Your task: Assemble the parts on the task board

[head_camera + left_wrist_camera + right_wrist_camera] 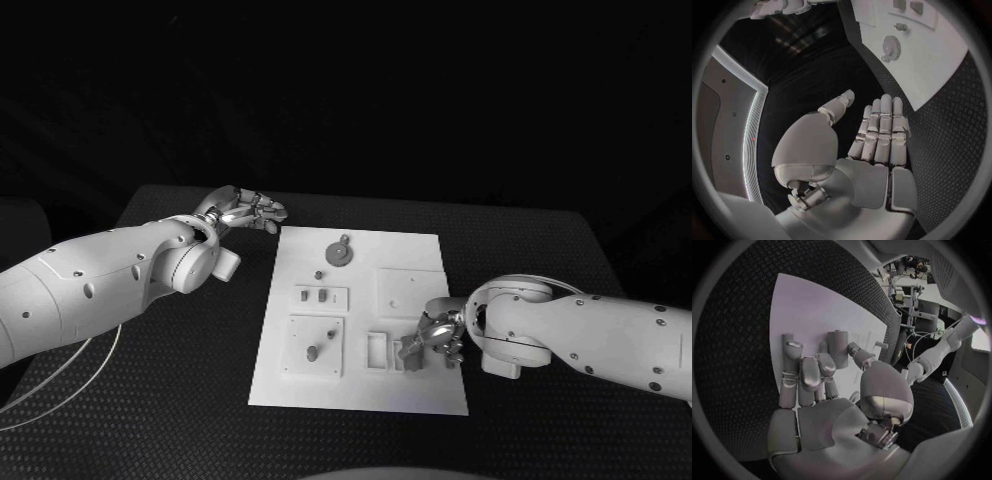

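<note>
The white task board (pixel 411 265) lies in the middle of the table. On it are a grey gear (pixel 339 252), a small peg (pixel 322 276), two small pieces (pixel 320 295) in a raised plate and another part (pixel 313 352) nearer me. My left hand (pixel 248 210) hovers off the board's far left corner; in the left wrist view this left hand (pixel 876 132) is flat, fingers straight, thumb apart, holding nothing. My right hand (pixel 437 335) hangs over the board's near right area beside a slotted block (pixel 379 350). Its fingertips (pixel 837 342) are above the board; whether they pinch a part is hidden.
The black table (pixel 173 380) surrounds the board with room on both sides. A white cable (pixel 65 385) loops over the near left of the table. The left wrist view shows the board (pixel 932 70) and gear (pixel 891 47) beyond my fingers.
</note>
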